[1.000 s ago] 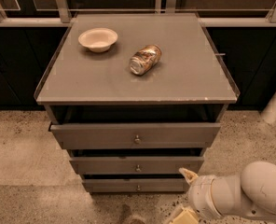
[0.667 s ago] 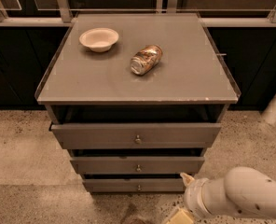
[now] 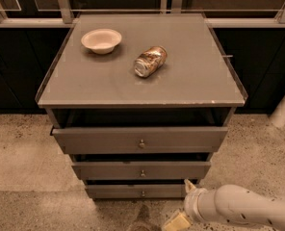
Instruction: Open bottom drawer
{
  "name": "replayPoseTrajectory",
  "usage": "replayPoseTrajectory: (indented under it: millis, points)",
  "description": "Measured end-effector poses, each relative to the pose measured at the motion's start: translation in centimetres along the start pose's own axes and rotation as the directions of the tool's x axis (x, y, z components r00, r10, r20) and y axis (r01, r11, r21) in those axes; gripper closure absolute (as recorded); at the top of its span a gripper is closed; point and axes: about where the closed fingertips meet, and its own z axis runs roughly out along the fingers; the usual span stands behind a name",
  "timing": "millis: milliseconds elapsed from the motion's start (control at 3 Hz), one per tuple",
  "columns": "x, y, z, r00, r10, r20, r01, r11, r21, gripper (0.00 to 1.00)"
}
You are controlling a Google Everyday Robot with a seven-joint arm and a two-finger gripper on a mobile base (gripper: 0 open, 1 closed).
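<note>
The bottom drawer is the lowest and slimmest of three grey fronts, with a tiny brass knob at its middle. It sits slightly out from the cabinet, like the two drawers above it. My gripper is at the lower right, low near the floor, just off the drawer's right end and right of the knob. Its two tan fingers are spread apart and hold nothing. The white arm runs off to the right.
The grey cabinet top carries a white bowl at the back left and a crushed can lying on its side near the middle. Dark cabinets stand behind. A white post stands at the right. The floor is speckled concrete.
My arm has dropped lower in the view and shifted a little to the left. The gripper stays by the bottom drawer's right end. The drawers have not moved.
</note>
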Motion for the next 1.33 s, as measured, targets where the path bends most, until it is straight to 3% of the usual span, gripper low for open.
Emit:
replayPoseTrajectory:
  millis: [333,667,1000,1333]
  points:
    - [1.1,-2.3,2.8,0.995,0.056,0.086,-0.058,0.998,0.024,0.0]
    - [1.8,-2.4,3.7,0.992,0.083,0.095,-0.084,0.9964,0.012,0.0]
    - [3.3,-3.1,4.2,0.987,0.115,0.112,-0.119,0.9924,0.031,0.0]
    - [6.2,-2.5,8.1,0.975,0.177,0.131,-0.175,0.9841,-0.032,0.0]
